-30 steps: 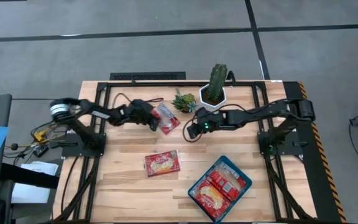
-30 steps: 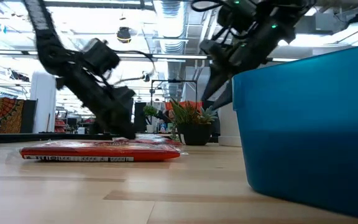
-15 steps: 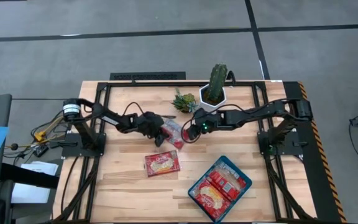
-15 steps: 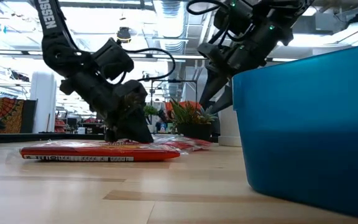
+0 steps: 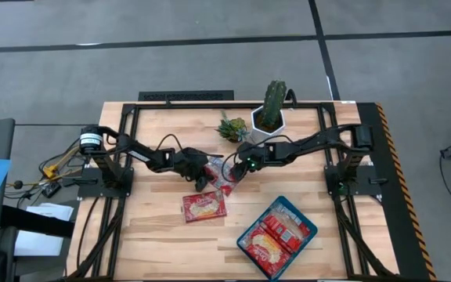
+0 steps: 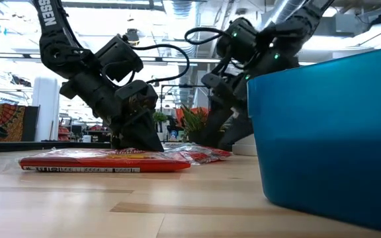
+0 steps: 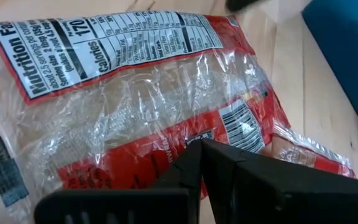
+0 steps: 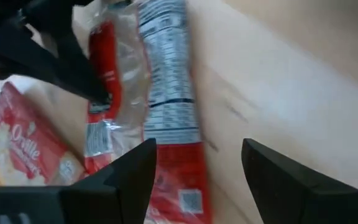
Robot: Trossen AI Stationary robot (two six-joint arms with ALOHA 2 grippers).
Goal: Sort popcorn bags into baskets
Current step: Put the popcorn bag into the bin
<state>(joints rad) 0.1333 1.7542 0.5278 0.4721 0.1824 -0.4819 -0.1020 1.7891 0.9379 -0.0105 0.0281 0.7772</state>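
A red popcorn bag in clear wrap (image 5: 219, 174) (image 7: 135, 93) lies flat at mid-table. My left gripper (image 5: 202, 175) (image 6: 137, 140) is shut, its tips on this bag. My right gripper (image 5: 236, 168) (image 8: 197, 165) is open and low, just to the right of the same bag (image 8: 160, 81), touching nothing. A second red bag (image 5: 203, 206) (image 6: 104, 160) lies flat closer to the near edge. The teal basket (image 5: 242, 236) (image 6: 329, 132) sits near the table's near right and holds several red bags (image 5: 276, 235). My left gripper has its shut fingertips (image 7: 199, 149) on the bag's clear wrap beside the red barcode end (image 7: 238, 124). It comes slanting down from the table's left. The bag stays flat on the table. Whether a fold of film is pinched between the tips does not show.
A cactus in a white hexagonal pot (image 5: 270, 117) and a small green spiky plant (image 5: 232, 127) stand toward the far edge, close behind the right arm. Black frame rails run along the table's left and right sides. Bare wood lies near the front left.
My left gripper moved toward the near edge and to the right, and the bag slid along the table with it and turned. My right gripper came down and to the left, toward that bag.
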